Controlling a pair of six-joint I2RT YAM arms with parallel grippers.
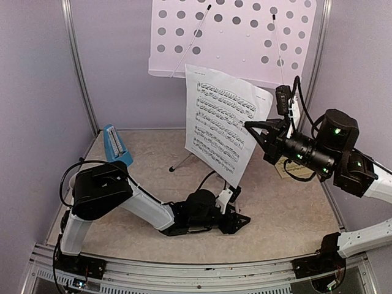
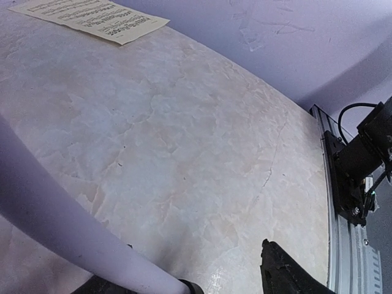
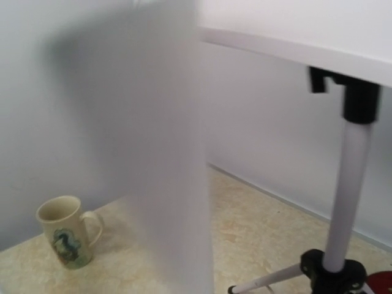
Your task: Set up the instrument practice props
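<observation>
The white perforated music stand (image 1: 233,37) rises at the back on its silver tripod (image 3: 349,202). My right gripper (image 1: 247,125) is shut on the right edge of the white music sheet (image 1: 217,122) and holds it upright in front of the stand. That sheet is a blurred panel (image 3: 153,153) in the right wrist view and hides the fingers. The yellow music sheet (image 2: 92,15) lies flat on the table, partly under the right arm. The blue metronome (image 1: 115,144) stands at the left. My left gripper (image 1: 237,207) lies low and open around a tripod leg (image 2: 61,233); one fingertip (image 2: 282,272) shows.
A patterned mug (image 3: 64,231) stands on the table by the wall. The rim of a red plate (image 3: 383,283) shows beside the tripod hub (image 3: 334,272). Purple walls close in the table (image 2: 184,122) on three sides. A metal rail (image 2: 349,245) runs along the near edge.
</observation>
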